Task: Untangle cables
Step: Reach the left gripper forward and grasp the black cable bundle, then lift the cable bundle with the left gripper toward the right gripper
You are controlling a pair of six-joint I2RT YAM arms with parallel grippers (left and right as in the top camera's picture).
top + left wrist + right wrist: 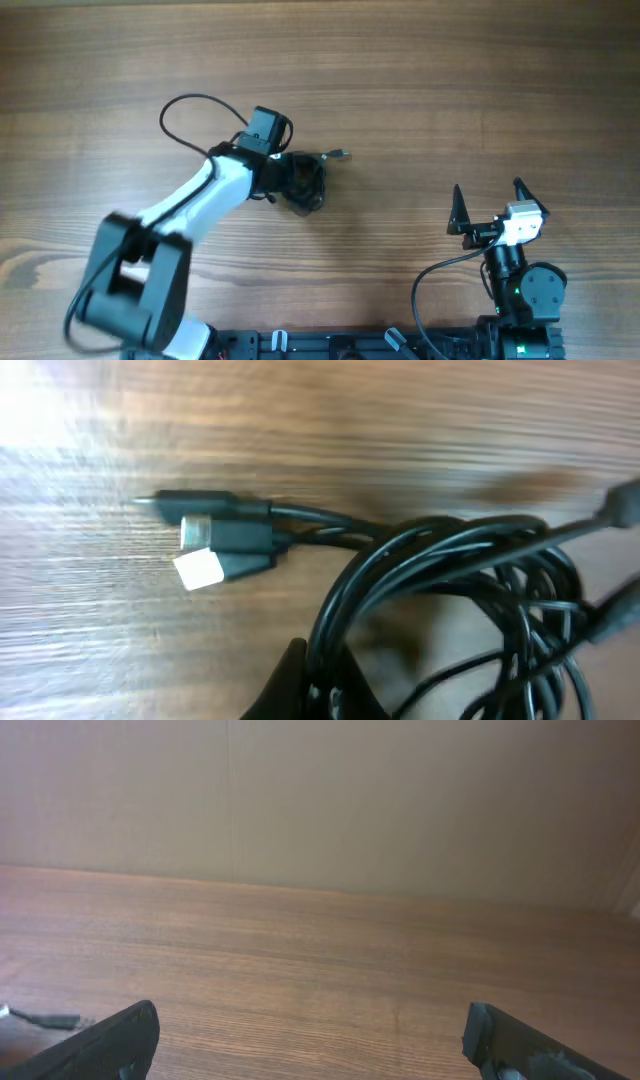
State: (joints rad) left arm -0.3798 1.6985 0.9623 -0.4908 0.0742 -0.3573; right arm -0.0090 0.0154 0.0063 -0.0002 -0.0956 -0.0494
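Status: early. The cables (470,545) are one overlapping bunch on the desk (480,80), and by my read nothing is separated yet.
Cables location: right at the left fingers (295,680), with coils crossing them. The plug ends (225,538) stick out of the bunch, near those fingers.
Left fingers: closed together. From the wrist view I'd say they're pinched on a loop of the bunch.
Right fingers (110,1040): spread wide with nothing between them, well apart from the left fingers, over bare desk.
Done: you have a grip on the bunch, nothing more.
Left for you: pull the strands apart, free each plug, lay the cords out separately.
Count: two arms, one bunch, at least five plug ends visible (two bright-tipped, the others dark).
Cord count: can't tell, too overlapped.
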